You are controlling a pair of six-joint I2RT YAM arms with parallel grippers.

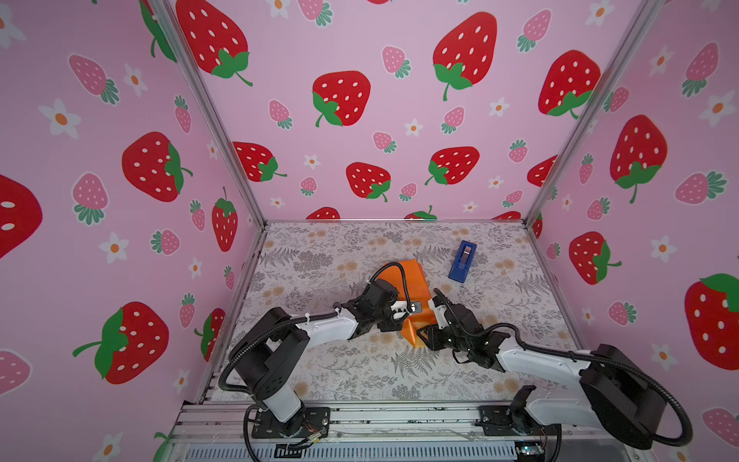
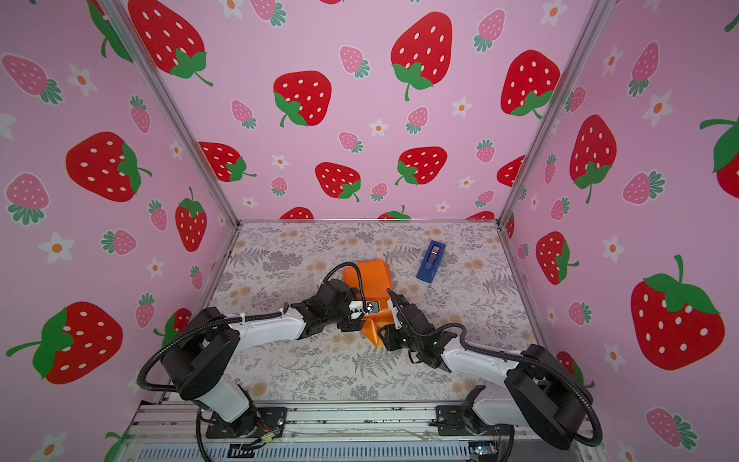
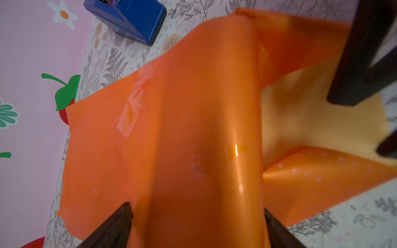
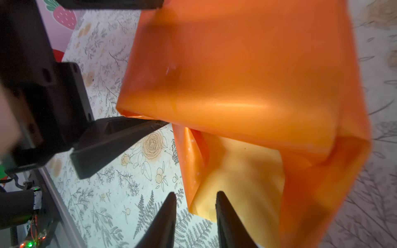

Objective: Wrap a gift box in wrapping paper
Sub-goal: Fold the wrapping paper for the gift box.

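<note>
Box: not visible in any view. My read is that it sits under the hump in the paper (image 1: 416,280), mid-table between the two arms. The paper is pulled over the top, glossy orange side out. One side slopes down onto the table cover (image 1: 320,248).

Left gripper (image 3: 197,210): fingers spread wide, one on each side of the papered hump. The right wrist view shows one finger (image 4: 129,128) touching the paper's lower edge. Can't tell from here whether they're squeezing or just straddling.

Right gripper (image 4: 195,193): fingers partly apart, nothing between them, tips just short of the loose end flap.

Status, judged from how it lies:
- Done: paper brought over the body of the box.
- Not done: the end facing the right arm is open. The dull yellow inside shows, the side flaps are splayed, and one triangular flap (image 3: 322,178) lies flat on the table.
- Tape dispenser (image 1: 462,261) sits well apart, further back on the right arm's side. Neither gripper is near it.

Left to do: tuck the side flaps in, fold the end down, tape it, and check the far end.
</note>
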